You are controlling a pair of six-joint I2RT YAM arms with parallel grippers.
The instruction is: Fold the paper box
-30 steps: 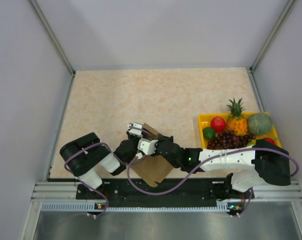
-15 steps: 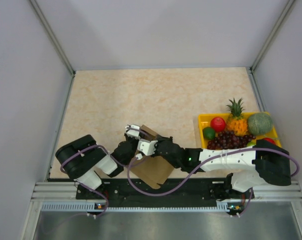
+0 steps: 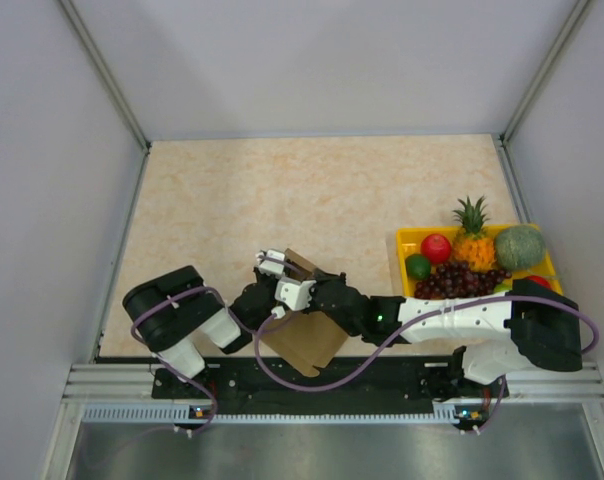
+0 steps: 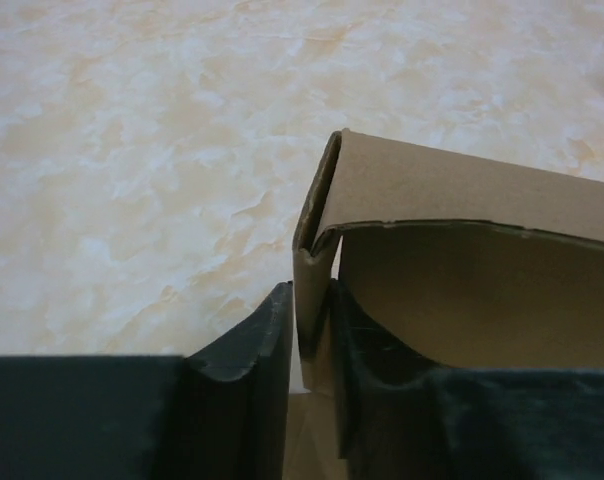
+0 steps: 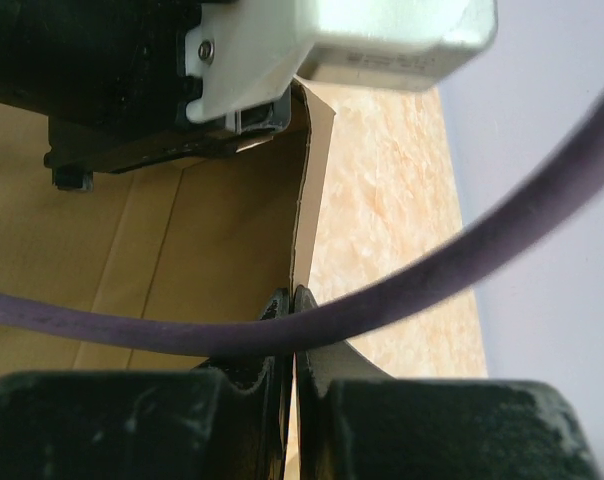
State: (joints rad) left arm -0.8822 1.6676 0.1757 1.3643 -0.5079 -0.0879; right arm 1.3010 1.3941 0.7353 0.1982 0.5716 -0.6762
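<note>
Paper box still open, its walls between the fingers of left hand and right hand, beige marbled tabletop, pale grey walls

A beige, marble-patterned table spans the white-walled cell, with a metal rail running along its near edge. At about 4 o'clock, close to the right edge, a yellow tray sits on the surface, loaded with fruit. At 6 o'clock, by the near edge, is the brown paper box, one wall raised — whether its underside rests on the tabletop cannot be told.
</note>
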